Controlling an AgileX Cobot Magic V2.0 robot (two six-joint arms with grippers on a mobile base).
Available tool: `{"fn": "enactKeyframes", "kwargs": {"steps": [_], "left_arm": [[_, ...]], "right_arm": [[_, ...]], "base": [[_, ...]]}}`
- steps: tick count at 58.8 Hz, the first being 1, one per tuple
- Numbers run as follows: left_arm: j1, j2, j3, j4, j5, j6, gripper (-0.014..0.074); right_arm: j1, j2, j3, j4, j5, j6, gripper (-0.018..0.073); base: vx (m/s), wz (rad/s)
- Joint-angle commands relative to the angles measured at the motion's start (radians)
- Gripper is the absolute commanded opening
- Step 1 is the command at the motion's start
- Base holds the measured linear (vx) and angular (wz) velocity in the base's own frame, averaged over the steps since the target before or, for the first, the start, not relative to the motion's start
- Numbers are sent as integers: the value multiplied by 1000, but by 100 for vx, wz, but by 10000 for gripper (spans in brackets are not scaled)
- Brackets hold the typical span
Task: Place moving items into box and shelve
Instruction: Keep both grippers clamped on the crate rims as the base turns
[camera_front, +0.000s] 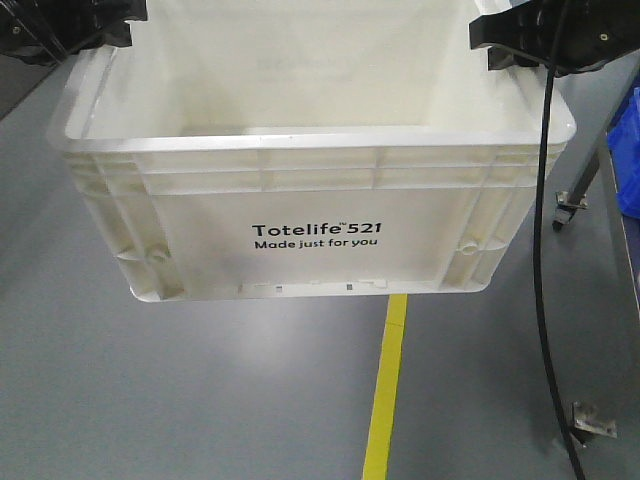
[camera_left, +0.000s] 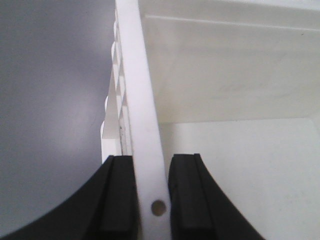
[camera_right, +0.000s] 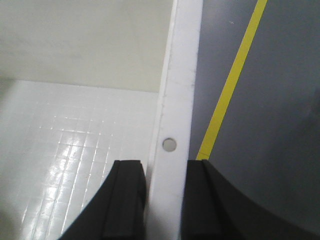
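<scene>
Large cream-white rectangular plastic box (camera_front: 300, 200) hangs above the grey floor (camera_front: 150, 400); left gripper (camera_left: 151, 167) is clamped narrow on its left rim; right gripper (camera_right: 165, 170) likewise pinches the right rim; with only thin pinch holds, uneven arm motion could let it slip.

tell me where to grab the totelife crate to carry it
Grip the Totelife crate by its thin top rim at both end walls, from above, one finger inside, one outside. The rim is narrow and straight; the left gripper and right gripper clamp it so.
</scene>
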Motion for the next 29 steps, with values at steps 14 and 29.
{"fn": "enactKeyframes", "kwargs": {"steps": [14, 29], "left_arm": [[-14, -57, -55, -57, -150, 16, -13], [-14, -57, -55, -57, -150, 16, -13]], "right_arm": [[8, -53, -51, 50, -147, -15, -13], [8, -53, -51, 50, -147, -15, -13]], "base": [[49, -3], [49, -4]]}}
